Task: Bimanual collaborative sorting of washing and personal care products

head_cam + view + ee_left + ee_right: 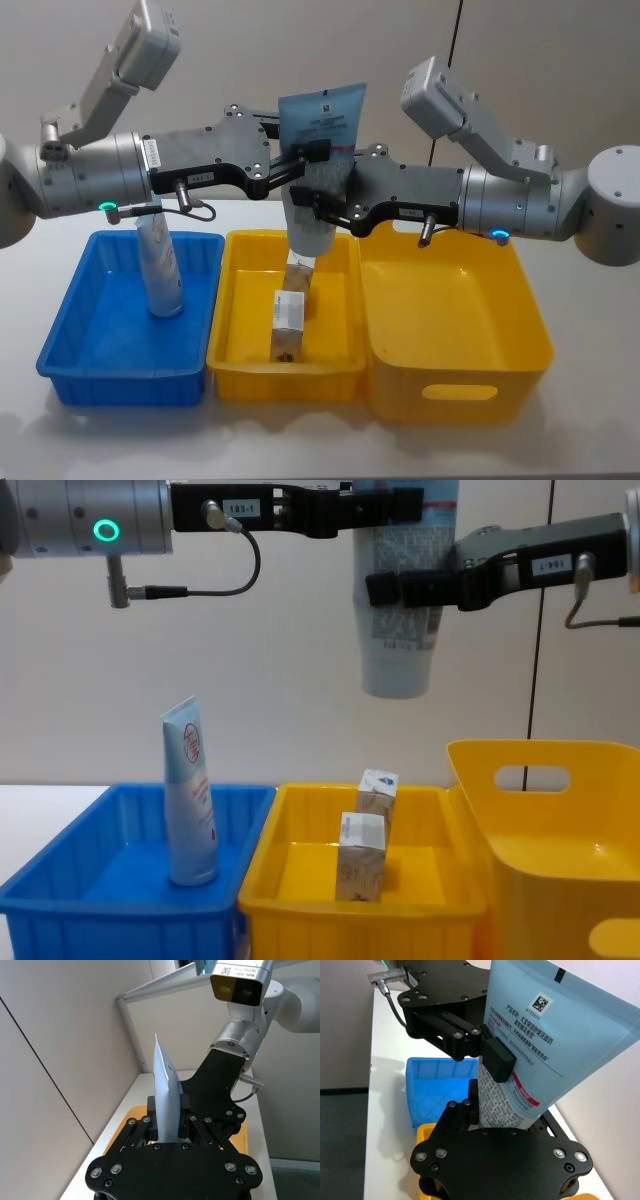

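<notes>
Both my left claw (318,152) and right claw (318,203) clamp the tall pale blue-white plastic squeeze tube (322,115), cap-down at 12 o'clock over the small yellow bin (232,300); light, squashy, slick, I judge, best held near its flat end.

Left end effector (168,1114) in foreground, black, screws along linkage. Fingers (153,1110) clamped on tube (166,1080) from both sides. Tube pale blue-white, seen edge-on, upright, crimped end on top. Right end effector (201,1096) just behind tube, black, touching its far side; silver arm and camera housing above it. Yellow bin (125,1121) below, partly hidden. White surface (145,1085) beyond, ending at grey wall panels.
</notes>
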You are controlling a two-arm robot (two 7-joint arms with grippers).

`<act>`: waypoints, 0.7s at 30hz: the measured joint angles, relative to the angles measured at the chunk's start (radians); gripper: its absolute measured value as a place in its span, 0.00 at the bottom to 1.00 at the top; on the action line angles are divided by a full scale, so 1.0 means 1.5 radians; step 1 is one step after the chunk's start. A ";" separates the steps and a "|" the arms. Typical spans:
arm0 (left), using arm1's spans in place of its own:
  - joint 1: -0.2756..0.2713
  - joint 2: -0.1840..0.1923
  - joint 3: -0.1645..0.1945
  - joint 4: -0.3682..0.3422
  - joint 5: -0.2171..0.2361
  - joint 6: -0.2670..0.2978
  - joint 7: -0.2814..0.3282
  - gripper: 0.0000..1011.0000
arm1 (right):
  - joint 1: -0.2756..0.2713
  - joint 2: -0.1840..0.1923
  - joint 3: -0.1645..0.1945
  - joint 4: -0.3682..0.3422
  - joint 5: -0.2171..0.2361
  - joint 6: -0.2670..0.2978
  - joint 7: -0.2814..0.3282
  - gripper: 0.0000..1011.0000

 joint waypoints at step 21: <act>0.000 0.000 0.000 0.000 0.000 0.000 0.001 0.33 | 0.000 0.000 -0.001 -0.001 0.000 0.001 0.002 0.27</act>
